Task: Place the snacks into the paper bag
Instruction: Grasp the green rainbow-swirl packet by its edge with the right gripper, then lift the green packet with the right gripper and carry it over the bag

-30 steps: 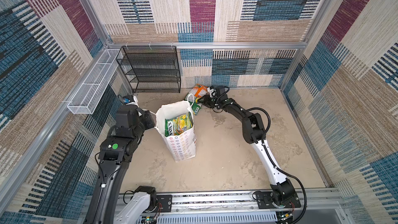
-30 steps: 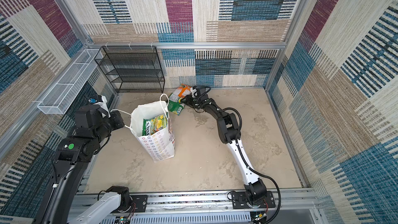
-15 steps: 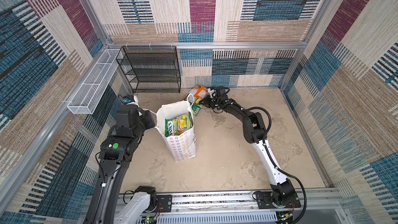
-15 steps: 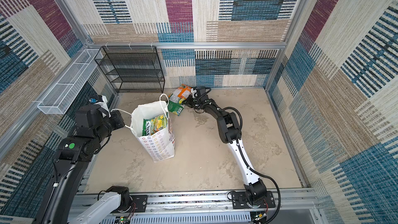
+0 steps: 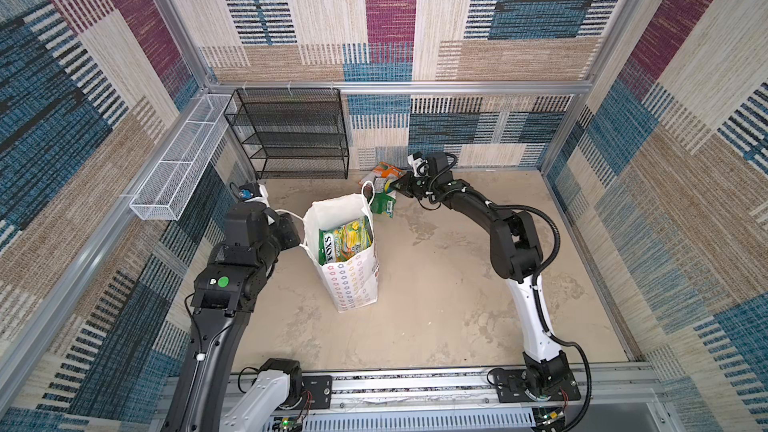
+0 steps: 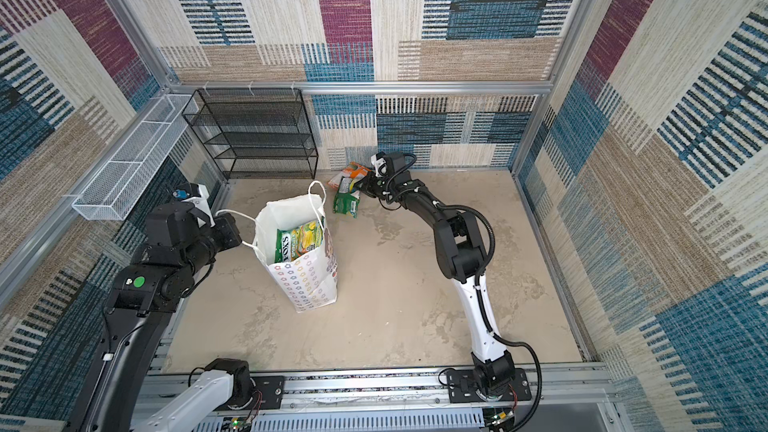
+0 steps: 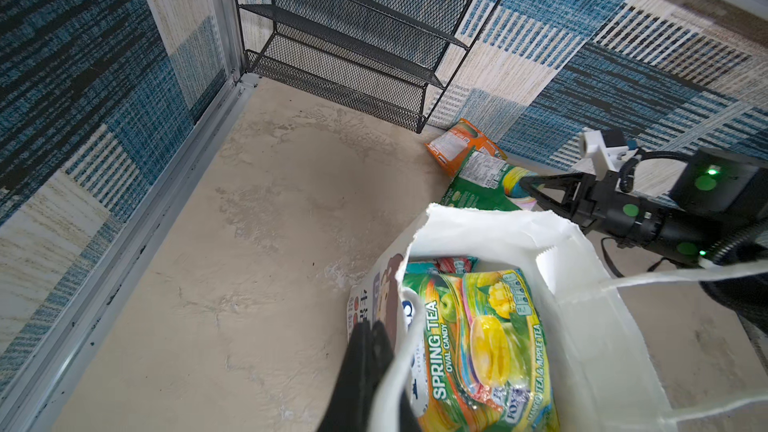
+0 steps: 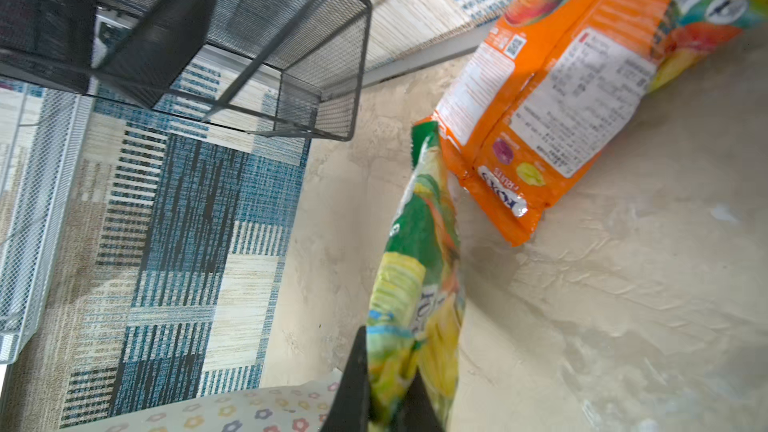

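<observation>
White paper, printed from just below the rim down with rows of small coloured flower rings, makes up the paper bag [image 5: 347, 284], which stands upright near the middle of the beige bench [image 5: 436, 305] with its mouth open. The left fingers [image 7: 365, 351] are pressed together on the cord handle [image 7: 395, 371] on that arm's side of the bag, and in both top views the cord stretches from the rim across to them. Inside the bag a yellow-green packet [image 7: 478, 347] marked "FOX'S" and "SPRING TEA" stands on end and fills most of the mouth. The edge of a teal and red packet [image 7: 440, 263] shows behind it. Beyond the bag, toward the back wall, the right fingers [image 8: 356, 376] are clamped on one end of a green packet [image 5: 383, 203]. In the right wrist view this packet sticks out edge-on from between them. In both top views its other end reaches the bench just behind the bag. An orange packet [image 5: 384, 169] lies label side up between the green one and the back wall. The two are so close that I cannot tell whether they touch. A black wire rack [image 5: 291, 135] stands against the back wall, left of the packets. A white wire basket [image 5: 183, 160] hangs along the left wall, well apart from the bag.
</observation>
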Available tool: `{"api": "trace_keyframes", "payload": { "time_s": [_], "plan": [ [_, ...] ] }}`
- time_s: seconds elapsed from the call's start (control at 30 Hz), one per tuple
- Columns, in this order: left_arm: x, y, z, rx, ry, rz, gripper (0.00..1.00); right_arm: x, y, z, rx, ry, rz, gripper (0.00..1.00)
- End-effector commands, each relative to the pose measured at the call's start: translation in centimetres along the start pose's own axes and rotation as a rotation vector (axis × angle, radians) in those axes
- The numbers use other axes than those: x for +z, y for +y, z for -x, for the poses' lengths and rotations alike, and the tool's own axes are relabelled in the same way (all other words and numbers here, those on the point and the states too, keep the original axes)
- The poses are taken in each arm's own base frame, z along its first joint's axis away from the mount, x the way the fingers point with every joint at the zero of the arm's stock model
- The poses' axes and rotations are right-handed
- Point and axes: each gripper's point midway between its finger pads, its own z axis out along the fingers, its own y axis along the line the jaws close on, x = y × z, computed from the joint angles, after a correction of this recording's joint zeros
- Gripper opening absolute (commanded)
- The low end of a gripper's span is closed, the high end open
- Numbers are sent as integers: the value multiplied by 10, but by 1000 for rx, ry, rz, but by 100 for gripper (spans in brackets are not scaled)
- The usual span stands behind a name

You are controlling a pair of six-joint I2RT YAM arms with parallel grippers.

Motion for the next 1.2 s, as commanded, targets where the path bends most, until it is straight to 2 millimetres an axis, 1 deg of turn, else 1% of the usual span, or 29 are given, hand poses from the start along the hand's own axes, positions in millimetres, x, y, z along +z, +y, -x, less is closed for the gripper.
{"api": "trace_keyframes", "payload": {
  "time_s": [0.0, 0.17, 0.3, 0.63, 0.73, 0.77, 0.83, 0.93, 1.07, 1.13, 1.17],
  "plan": [
    [0, -5, 9, 3, -38, -23, 0, -26, 42, 18, -99, -75, 52, 0],
    [0, -6, 9, 4, -39, -29, 0, -64, 77, 20, -145, -113, 69, 0],
    [-1, -6, 9, 4, -41, -32, 0, -95, 102, 23, -178, -158, 68, 0],
    [-1, -8, 9, 3, -43, -41, 0, -179, 183, 38, -295, -302, 124, 0],
    [-1, -9, 9, 4, -42, -49, 0, -199, 205, 39, -324, -335, 147, 0],
    [0, -9, 9, 4, -40, -50, 0, -204, 212, 38, -333, -339, 155, 0],
    [0, -10, 8, 3, -39, -54, 0, -212, 232, 35, -366, -341, 182, 0],
    [0, -11, 8, 3, -38, -58, 0, -215, 263, 24, -424, -325, 213, 0],
    [1, -11, 8, 0, -38, -64, 0, -212, 307, 5, -503, -305, 263, 0],
    [1, -12, 8, 1, -38, -66, 0, -208, 329, -8, -539, -286, 300, 0],
    [1, -13, 8, 1, -38, -69, 0, -205, 337, -15, -551, -275, 317, 0]
  ]
}}
